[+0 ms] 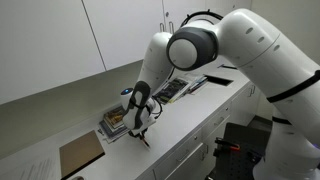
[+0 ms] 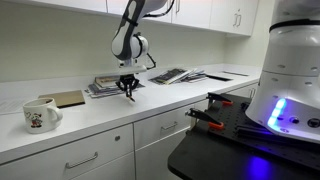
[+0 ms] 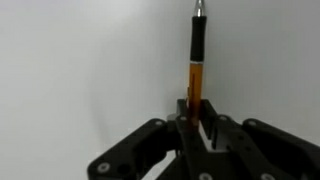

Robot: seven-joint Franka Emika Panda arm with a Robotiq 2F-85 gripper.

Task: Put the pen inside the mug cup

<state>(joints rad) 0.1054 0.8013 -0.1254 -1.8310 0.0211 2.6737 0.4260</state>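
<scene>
My gripper (image 3: 195, 112) is shut on the pen (image 3: 197, 60), a thin stick with an orange-brown barrel, a dark grip and a silver tip. In both exterior views the gripper (image 1: 140, 122) (image 2: 128, 84) holds the pen (image 1: 146, 140) (image 2: 129, 96) pointing down, just above the white counter and in front of a stack of books. The mug cup (image 2: 39, 115) looks cream-white with a printed picture and a handle. It stands on the counter well apart from the gripper, in front of the brown board. It is out of view in the wrist view.
A stack of books (image 2: 103, 86) (image 1: 114, 122) lies right behind the gripper. A flat brown board (image 2: 68, 98) (image 1: 80, 156) lies between books and mug. Magazines (image 2: 170, 75) (image 1: 180, 88) lie farther along the counter. Wall cabinets hang above it.
</scene>
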